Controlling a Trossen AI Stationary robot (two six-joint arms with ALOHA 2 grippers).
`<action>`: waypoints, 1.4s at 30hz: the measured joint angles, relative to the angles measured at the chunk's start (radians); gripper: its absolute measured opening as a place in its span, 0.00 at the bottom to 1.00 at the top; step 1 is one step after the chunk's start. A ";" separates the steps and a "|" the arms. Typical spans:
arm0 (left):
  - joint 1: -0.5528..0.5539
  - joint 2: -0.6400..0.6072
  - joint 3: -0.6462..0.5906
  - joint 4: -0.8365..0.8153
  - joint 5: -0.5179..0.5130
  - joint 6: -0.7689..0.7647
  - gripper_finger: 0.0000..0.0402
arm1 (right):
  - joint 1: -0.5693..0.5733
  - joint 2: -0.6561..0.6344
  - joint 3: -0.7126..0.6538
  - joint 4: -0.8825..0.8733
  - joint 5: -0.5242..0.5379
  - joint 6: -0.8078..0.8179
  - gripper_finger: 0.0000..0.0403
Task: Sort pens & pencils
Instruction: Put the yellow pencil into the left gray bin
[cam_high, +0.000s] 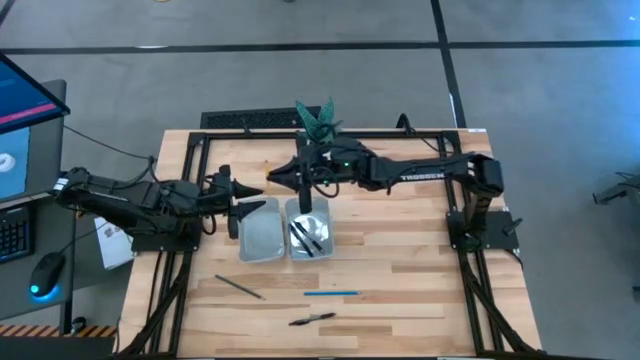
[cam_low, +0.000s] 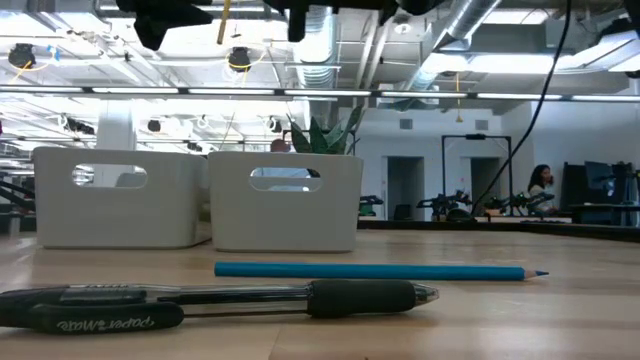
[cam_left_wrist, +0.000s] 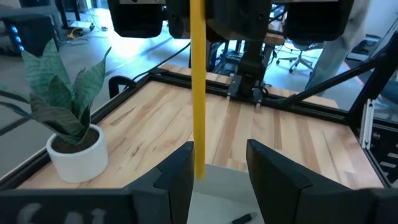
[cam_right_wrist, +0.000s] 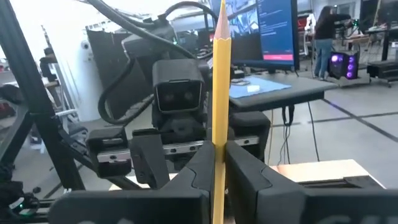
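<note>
The yellow pencil (cam_right_wrist: 219, 93) stands upright, pinched between the fingers of the right hand (cam_right_wrist: 217, 163), above the two white bins at the middle of the tabletop (cam_high: 400, 260). The left hand (cam_left_wrist: 219, 167) faces it from the other side, fingers spread, with the pencil standing between them but not gripped; whether either finger touches it cannot be told.

In the high view, the right bin (cam_high: 310, 236) holds dark pens (cam_high: 308, 238); the left bin (cam_high: 259, 238) beside it looks unfilled. Three items lie well apart from the bins on the near part of the tabletop: the dark grey pencil (cam_high: 239, 287) to the left, the blue pencil (cam_high: 331, 293) to the right of it, and a black pen (cam_high: 312, 319) nearest the front edge. In the low view the black pen (cam_low: 215, 300) lies in the foreground with the blue pencil (cam_low: 375, 270) just behind it, both in front of the bins.

The tabletop is light wood in joined strips, framed by a black metal rail (cam_high: 185, 150). A small potted plant (cam_high: 318, 120) in a white pot stands at the far edge. The floor (cam_high: 540, 90) is grey with dark lines. A monitor (cam_high: 25, 110), a keyboard and a mouse (cam_high: 45, 275) sit to the left of the table. Beyond the table, the room shows exposed ceiling ducts (cam_low: 460, 30), strip lights, and a person (cam_low: 540, 185) at a far desk.
</note>
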 joint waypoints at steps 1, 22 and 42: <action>0.000 0.000 0.000 0.000 0.000 0.000 0.34 | 0.000 0.008 0.011 0.001 0.000 0.000 0.12; 0.000 0.000 0.000 -0.003 -0.031 0.052 0.34 | 0.038 0.019 0.048 0.054 0.000 -0.011 0.12; 0.000 0.007 0.000 0.122 0.022 0.069 0.31 | 0.043 0.019 0.048 0.096 -0.002 -0.007 0.12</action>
